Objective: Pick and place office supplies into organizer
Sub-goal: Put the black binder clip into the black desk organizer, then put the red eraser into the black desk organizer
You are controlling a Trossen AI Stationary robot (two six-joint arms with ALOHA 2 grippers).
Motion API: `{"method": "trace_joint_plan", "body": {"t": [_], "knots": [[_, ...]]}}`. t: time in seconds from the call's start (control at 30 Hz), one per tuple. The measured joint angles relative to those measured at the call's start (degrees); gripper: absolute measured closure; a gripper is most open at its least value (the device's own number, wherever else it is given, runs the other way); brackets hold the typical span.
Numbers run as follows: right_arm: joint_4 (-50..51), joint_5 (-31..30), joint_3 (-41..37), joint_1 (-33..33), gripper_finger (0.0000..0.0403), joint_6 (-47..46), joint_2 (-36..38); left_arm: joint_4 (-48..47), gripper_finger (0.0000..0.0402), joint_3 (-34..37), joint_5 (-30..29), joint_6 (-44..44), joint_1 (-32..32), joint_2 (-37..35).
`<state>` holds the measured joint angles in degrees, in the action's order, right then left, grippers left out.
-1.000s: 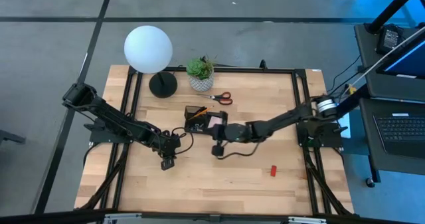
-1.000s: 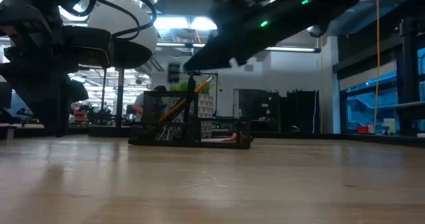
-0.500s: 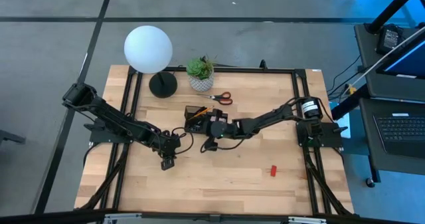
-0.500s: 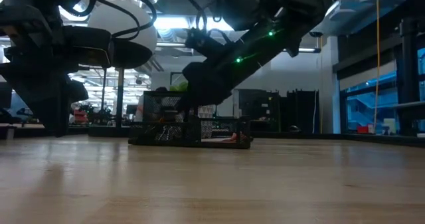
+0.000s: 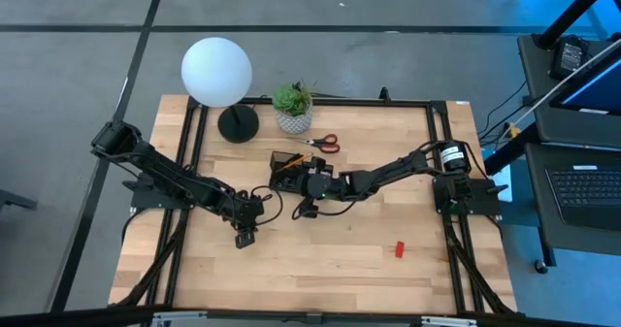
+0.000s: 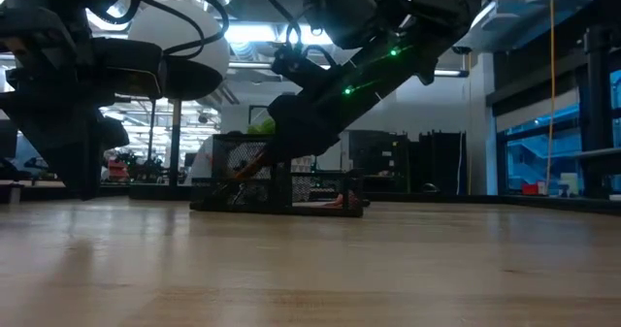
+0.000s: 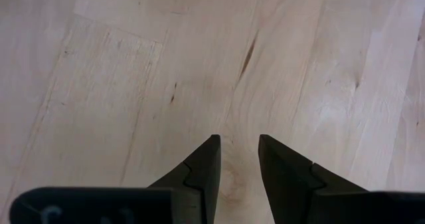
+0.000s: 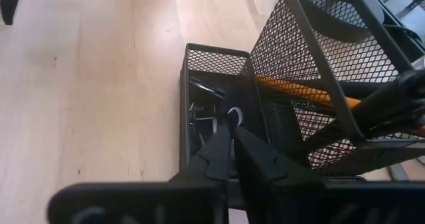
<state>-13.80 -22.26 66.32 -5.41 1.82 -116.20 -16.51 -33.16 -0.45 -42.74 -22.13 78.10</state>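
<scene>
Organizer [image 5: 287, 173] is already holding pencil [image 8: 312, 96] and clips [image 8: 202, 117]; nearly-clenched right gripper [image 8: 234, 139] is hovering over it, contents unclear; scissors [image 5: 324, 142] at one o'clock and red block [image 5: 398, 249] at four are waiting.

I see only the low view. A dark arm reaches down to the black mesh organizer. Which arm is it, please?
Observer: The right arm. In the high view the right gripper is over the organizer.
Operator: Which compartment is below it?
Observer: The low one with the tiny black clips, beside the taller section that holds the orange pencil.
Operator: And the other arm?
Observer: The left gripper hangs open over the bare table, holding nothing.
</scene>
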Motion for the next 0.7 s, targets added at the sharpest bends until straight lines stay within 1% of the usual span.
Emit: {"method": "trace_joint_plan", "body": {"t": [0.1,0.23,0.33,0.47,0.57,0.63,0.7], "knots": [[-0.01,0.0,0.0,-0.04,0.0361,0.05,0.0,-0.02,0.0304,0.01,0.0,0.0,-0.02,0.01],[-0.02,0.0,0.0,-0.05,0.0331,0.18,0.0,-0.01,0.0304,-0.01,-0.01,0.0,-0.02,-0.01],[2.63,-0.15,0.17,-1.07,0.0307,-0.1,1.52,-0.02,0.0304,0.01,0.0,0.0,0.0,-0.01],[14.77,0.26,1.59,-3.76,0.0278,-4.2,7.3,-0.04,0.0304,-0.01,0.0,0.0,0.0,-0.01],[26.81,4.24,2.21,-5.82,0.0253,-9.48,12.55,0.04,0.0304,0.01,0.0,0.0,-0.01,0.0],[33.84,7.72,2.19,-7.25,0.0235,-15.01,15.97,0.2,0.0304,0.01,0.0,0.0,0.0,0.01],[40.65,10.45,2.17,-9.09,0.0217,-23.62,19.02,0.23,0.0304,0.01,0.0,0.0,0.0,-0.01]]}}
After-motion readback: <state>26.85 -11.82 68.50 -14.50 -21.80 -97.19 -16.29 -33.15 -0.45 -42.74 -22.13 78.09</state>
